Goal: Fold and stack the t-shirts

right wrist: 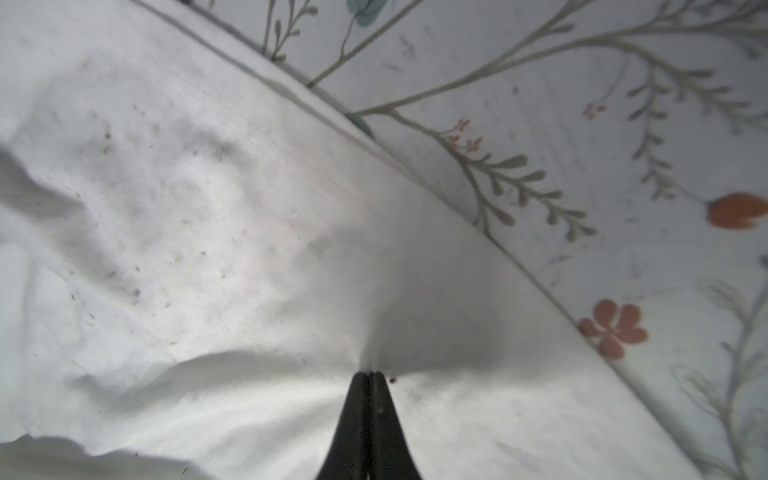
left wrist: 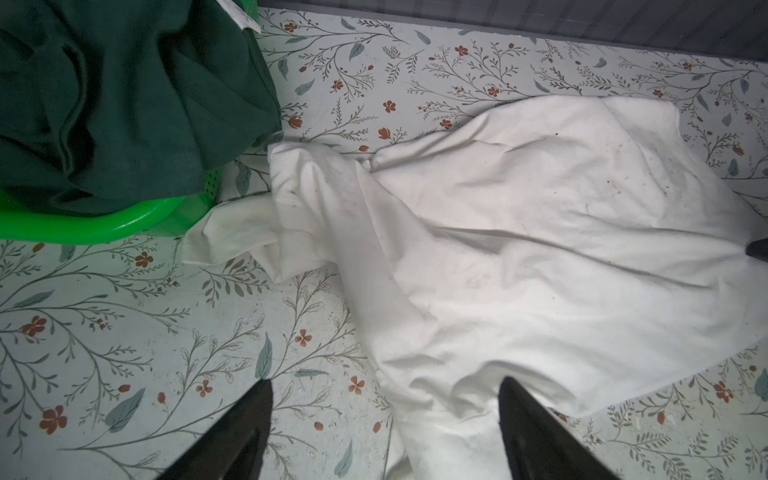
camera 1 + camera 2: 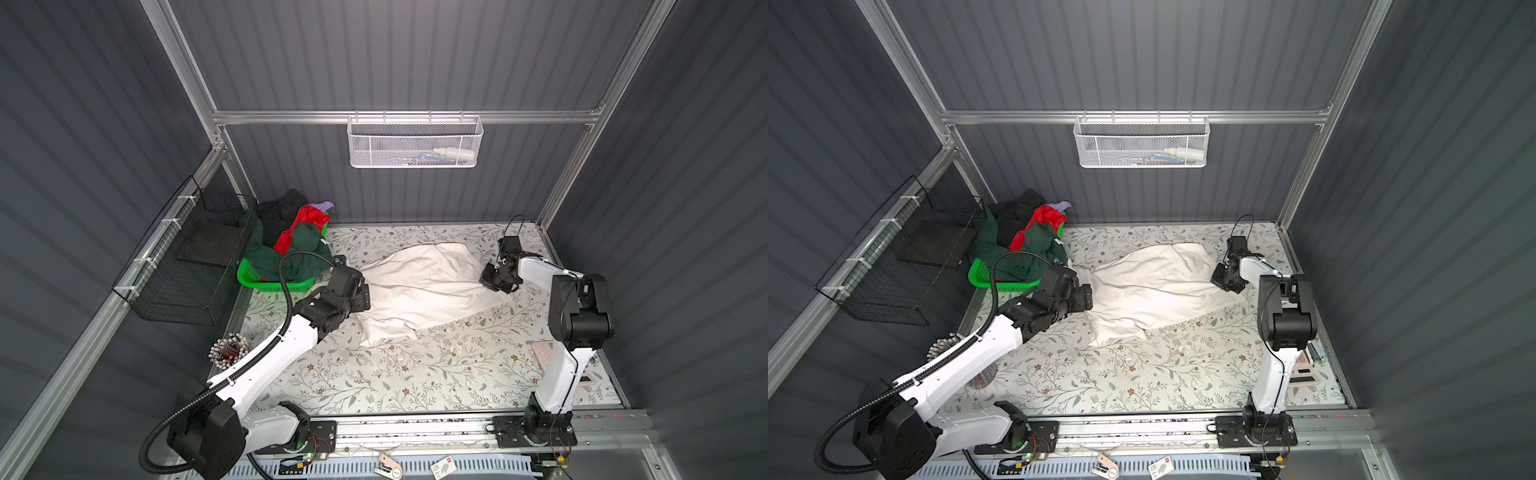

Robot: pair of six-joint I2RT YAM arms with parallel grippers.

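A large cream-white t-shirt lies rumpled across the middle of the flowered table. My right gripper is at its right edge, shut on a pinched ridge of the white cloth. At the shirt's left edge my left gripper hangs open; one finger is over the cloth, the other over bare table. Dark green, red, black and lavender t-shirts are heaped in the basket.
The green plastic basket stands at the back left, touching the white shirt's sleeve. A black wire cage hangs on the left wall, a white mesh basket on the back rail. A bundle of pens is left, a pink device right.
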